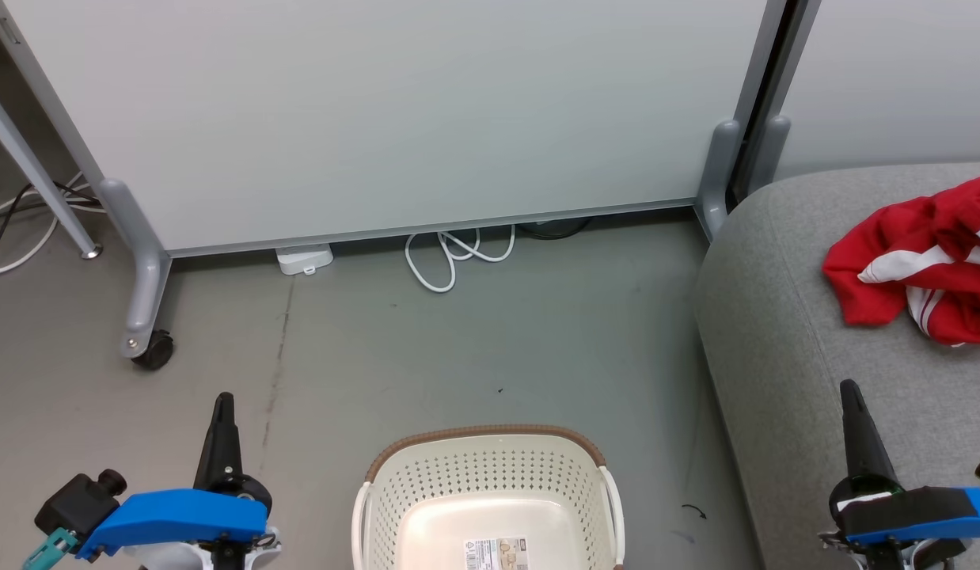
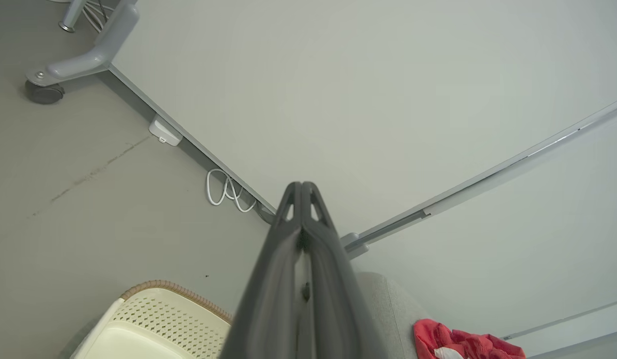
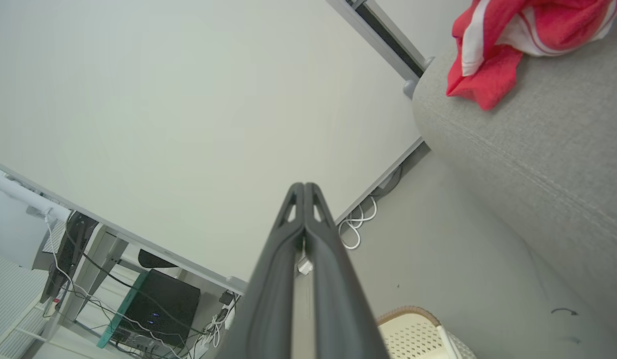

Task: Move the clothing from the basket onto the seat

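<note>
Left gripper (image 1: 223, 405) and right gripper (image 1: 852, 393) both have their long dark fingers (image 2: 281, 269) pressed together, nothing held. I see the bright red, white-striped soft fabric clothing (image 1: 905, 265) crumpled ahead and slightly right of the right gripper, on the large grey woven-fabric seat (image 1: 783, 332) under that gripper. The cream-white perforated plastic basket (image 1: 490, 475) with brown woven-look rim sits between my two grippers.
</note>
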Tool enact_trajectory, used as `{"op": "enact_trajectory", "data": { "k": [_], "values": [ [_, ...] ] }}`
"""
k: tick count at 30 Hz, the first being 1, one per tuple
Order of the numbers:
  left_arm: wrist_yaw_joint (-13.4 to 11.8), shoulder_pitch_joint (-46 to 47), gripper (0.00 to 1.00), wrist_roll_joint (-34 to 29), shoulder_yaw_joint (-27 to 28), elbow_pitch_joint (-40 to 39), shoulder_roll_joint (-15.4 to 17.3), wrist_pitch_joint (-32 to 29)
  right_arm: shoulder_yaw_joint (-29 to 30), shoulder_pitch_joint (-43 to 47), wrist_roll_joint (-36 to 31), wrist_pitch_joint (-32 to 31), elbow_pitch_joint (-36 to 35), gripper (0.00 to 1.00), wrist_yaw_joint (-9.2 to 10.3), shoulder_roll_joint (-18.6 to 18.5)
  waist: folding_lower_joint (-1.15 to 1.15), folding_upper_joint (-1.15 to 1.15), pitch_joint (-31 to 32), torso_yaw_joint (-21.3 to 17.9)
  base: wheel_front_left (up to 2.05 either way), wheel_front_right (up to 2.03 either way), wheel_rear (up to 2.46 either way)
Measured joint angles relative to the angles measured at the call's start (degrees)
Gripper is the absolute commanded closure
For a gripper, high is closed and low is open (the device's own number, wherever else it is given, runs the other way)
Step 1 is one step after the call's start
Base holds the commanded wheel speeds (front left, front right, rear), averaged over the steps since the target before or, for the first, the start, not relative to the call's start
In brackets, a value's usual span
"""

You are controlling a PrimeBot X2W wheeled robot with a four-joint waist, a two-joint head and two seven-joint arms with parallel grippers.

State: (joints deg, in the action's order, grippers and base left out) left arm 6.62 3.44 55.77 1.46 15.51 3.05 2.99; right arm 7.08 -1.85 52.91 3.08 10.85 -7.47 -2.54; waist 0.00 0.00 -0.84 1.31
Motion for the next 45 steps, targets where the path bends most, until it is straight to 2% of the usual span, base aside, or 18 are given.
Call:
{"op": "enact_trajectory", "data": {
  "k": [21,45],
  "values": [
    [0.3,0.8,1.0,12.7,1.8,-0.5,-0.1,-3.4,-0.2,-1.4,13.7,-3.4,1.1,1.0,0.0,0.0,0.0,0.0,0.2,-0.4,0.0,0.0,0.0],
    [0.5,1.6,1.0,24.6,3.4,-0.9,-0.1,-6.4,-0.3,-2.7,26.5,-6.5,2.2,1.0,0.0,-0.1,0.0,0.0,0.4,-0.8,0.0,0.0,0.0]
  ]
}}
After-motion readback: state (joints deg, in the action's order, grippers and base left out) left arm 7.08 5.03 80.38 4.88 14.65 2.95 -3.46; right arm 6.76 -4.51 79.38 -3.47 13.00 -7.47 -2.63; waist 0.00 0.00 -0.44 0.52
